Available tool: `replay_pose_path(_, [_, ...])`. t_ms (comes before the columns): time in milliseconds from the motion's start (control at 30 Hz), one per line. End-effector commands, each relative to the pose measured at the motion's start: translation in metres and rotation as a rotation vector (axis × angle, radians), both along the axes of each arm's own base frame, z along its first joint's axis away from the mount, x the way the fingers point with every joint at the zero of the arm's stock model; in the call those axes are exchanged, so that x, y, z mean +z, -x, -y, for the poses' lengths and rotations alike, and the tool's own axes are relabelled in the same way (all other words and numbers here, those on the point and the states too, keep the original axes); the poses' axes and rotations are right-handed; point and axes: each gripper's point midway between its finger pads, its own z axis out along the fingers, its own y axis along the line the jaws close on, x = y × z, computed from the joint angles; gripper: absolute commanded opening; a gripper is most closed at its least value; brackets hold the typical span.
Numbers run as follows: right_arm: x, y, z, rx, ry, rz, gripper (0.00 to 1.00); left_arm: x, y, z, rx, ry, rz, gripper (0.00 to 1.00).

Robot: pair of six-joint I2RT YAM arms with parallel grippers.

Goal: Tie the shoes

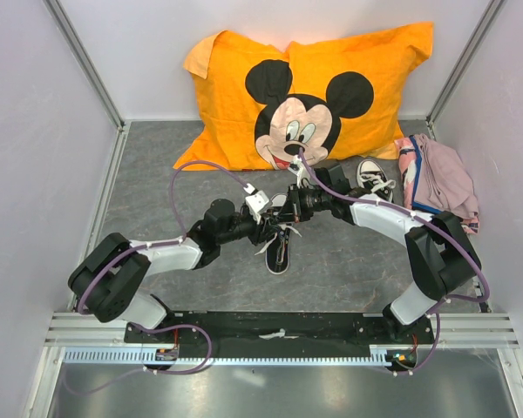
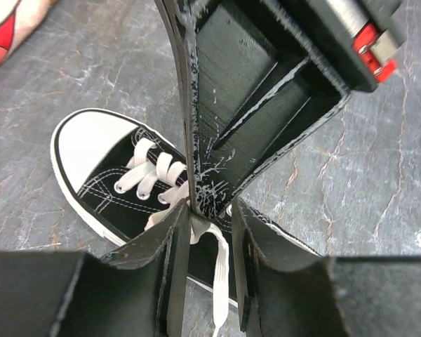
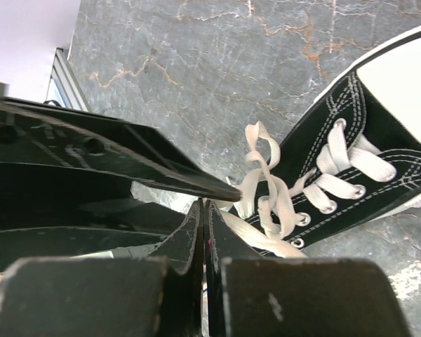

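Looking top-down: one sneaker (image 1: 277,251) is parked dead centre under both claws, its mate (image 1: 375,177) left at 2 o'clock. Left wrist: left claw (image 2: 210,225) is held part-spread, loose lace (image 2: 221,281) hanging between. Right wrist: right claw (image 3: 205,214) is pressed together on a lace strand (image 3: 256,235). No bow is seen, so most is left.

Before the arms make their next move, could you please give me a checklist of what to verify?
1. Grip of right end effector on lace: ok, shut on it.
2. Grip of left end effector on lace: not ok; it hangs loose between open jaws.
3. The shoe flat on the table: ok.
4. Bow tied: not ok; only loose loops.
5. The second shoe out of the way: ok, by the pillow.
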Motion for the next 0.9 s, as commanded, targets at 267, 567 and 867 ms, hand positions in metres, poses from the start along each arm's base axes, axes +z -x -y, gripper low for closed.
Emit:
replay_pose_path(267, [0.020,0.000,-0.006,0.031,-0.058,0.043,0.00,0.020,-0.009,0.014,-0.054,0.037,0.095,0.08])
replay_pose_path(567, [0.025,-0.008,0.012,0.032,-0.059,0.053,0.49,0.016,-0.004,0.006,-0.069,0.045,0.053,0.02])
replay_pose_path(867, [-0.003,0.003,0.046,0.131,0.064,0.171,0.52,0.015,-0.003,0.008,-0.096,0.055,0.036,0.02])
